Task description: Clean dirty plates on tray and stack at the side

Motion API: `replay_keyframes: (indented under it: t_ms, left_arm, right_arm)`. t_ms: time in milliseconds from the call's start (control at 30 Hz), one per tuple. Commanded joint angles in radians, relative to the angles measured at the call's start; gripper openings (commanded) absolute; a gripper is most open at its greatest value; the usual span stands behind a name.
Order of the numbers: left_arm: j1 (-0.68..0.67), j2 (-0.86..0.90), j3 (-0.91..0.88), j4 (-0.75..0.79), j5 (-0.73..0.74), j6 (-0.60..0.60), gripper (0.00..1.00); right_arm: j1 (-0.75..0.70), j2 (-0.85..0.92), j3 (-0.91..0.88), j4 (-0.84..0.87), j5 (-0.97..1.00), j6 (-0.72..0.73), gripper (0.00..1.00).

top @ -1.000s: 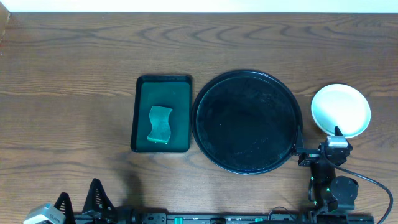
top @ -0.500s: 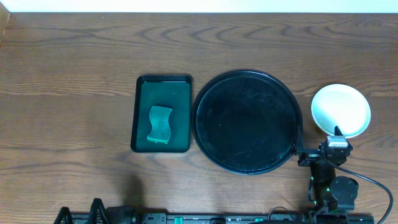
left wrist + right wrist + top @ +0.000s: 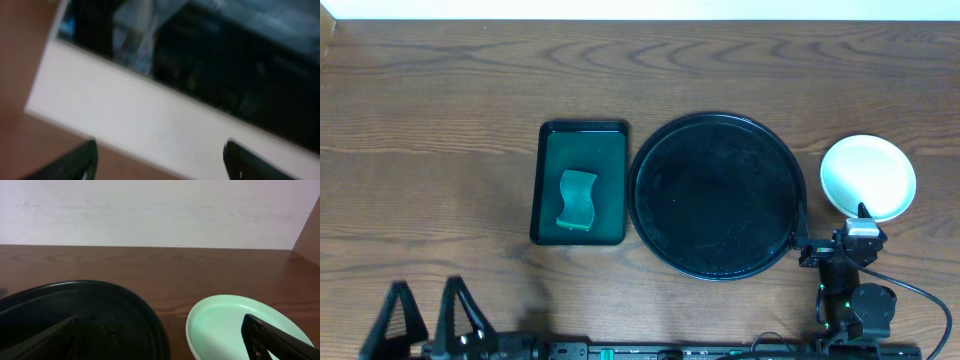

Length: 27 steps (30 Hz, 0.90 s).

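The plates sit as one pile just right of the tray, and no plate lies on it, so the job looks all but done. How many are in the pile cannot be told from above. The right gripper hovers near the tray's right rim, jaws wide and empty. It should pull back without clipping the pile. The left gripper, less widely spread and empty, hangs well off the tray's left front. The sponge rests in the green tray, just left of the tray.
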Motion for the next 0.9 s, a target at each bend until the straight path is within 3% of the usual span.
replay_keyframes:
  t_ms: [0,200,433,867]
  left_arm:
    - [-0.005,-0.002,-0.141,0.222,0.069,-0.009,0.8]
    - [-0.005,-0.002,-0.351,0.556,0.145,-0.009,0.8]
    - [-0.005,-0.002,-0.539,0.774,0.145,-0.009,0.8]
    - [-0.005,-0.002,-0.736,0.868,0.145,-0.009,0.8]
  right_arm:
    - [0.01,-0.006,-0.002,-0.005,0.008,-0.003,0.99]
    - [0.01,-0.006,-0.002,-0.005,0.008,-0.003,0.99]
    - [0.01,-0.006,-0.002,-0.005,0.008,-0.003,0.99]
    - [0.01,-0.006,-0.002,-0.005,0.008,-0.003,0.99]
